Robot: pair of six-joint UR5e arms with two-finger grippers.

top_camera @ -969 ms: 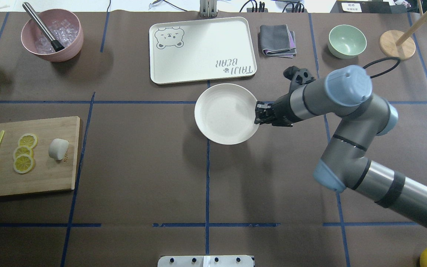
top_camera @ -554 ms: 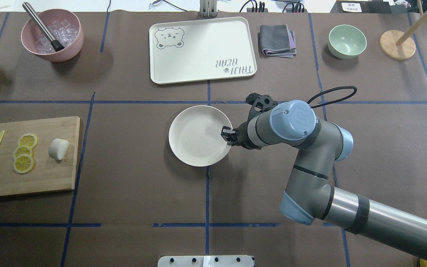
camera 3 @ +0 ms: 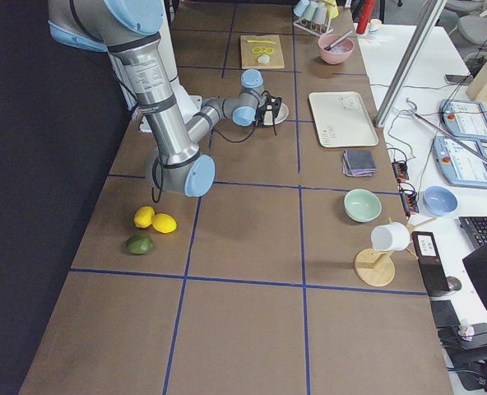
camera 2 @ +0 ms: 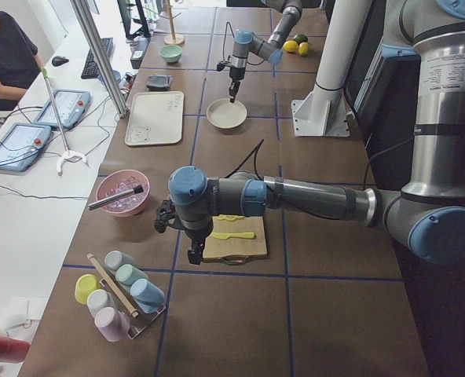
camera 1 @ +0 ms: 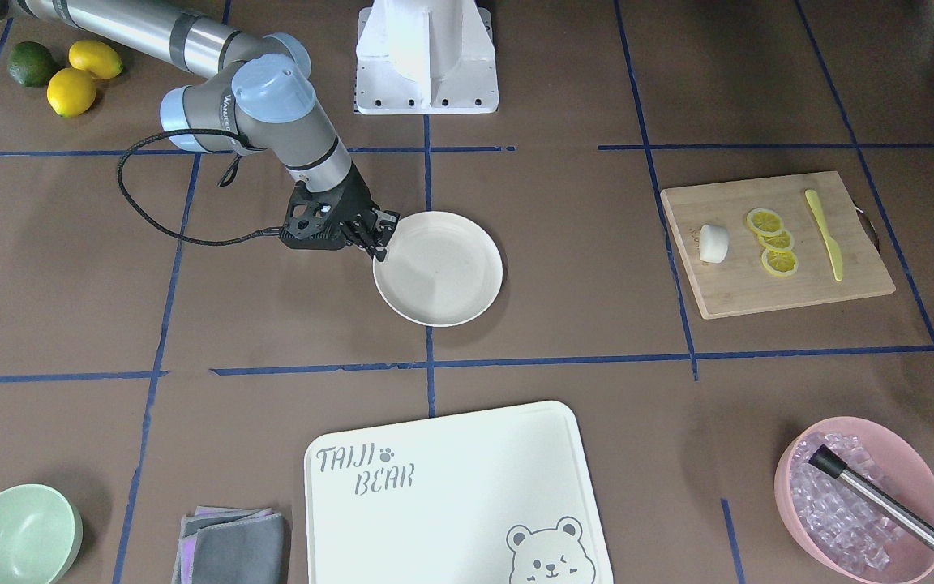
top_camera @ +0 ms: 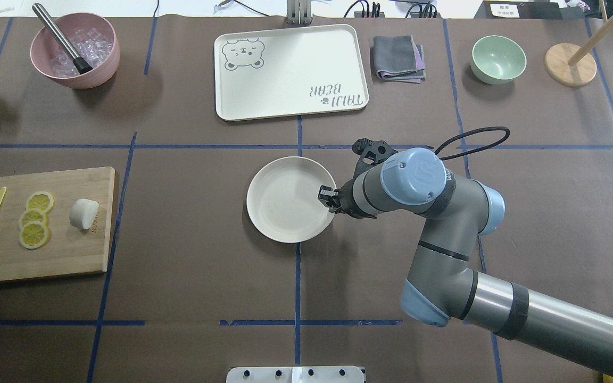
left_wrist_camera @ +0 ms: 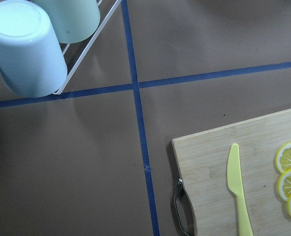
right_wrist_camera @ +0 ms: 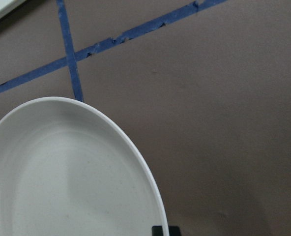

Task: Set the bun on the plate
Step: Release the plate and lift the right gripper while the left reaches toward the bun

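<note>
**Fig.** Bright, diffuse overhead light on the matte desk (top_camera: 179,266); a soft shadow lies at 7 o'clock of the plate (top_camera: 285,207). Overhead view sharp, overexposed at 12 o'clock. Exterior right view near black at 9 o'clock.

Right arm (top_camera: 551,324) and left arm (camera 2: 311,200) alike, silver-grey tubes, pale blue joint caps with an embossed logo, black band on the tube toward the white base (camera 1: 426,81), black cable (camera 1: 216,241) looping from the wrist farthest from that base

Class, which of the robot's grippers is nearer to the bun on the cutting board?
Left. The left gripper hangs by the cutting board that holds the bun; the right gripper is mid-table at the plate's rim.
</note>
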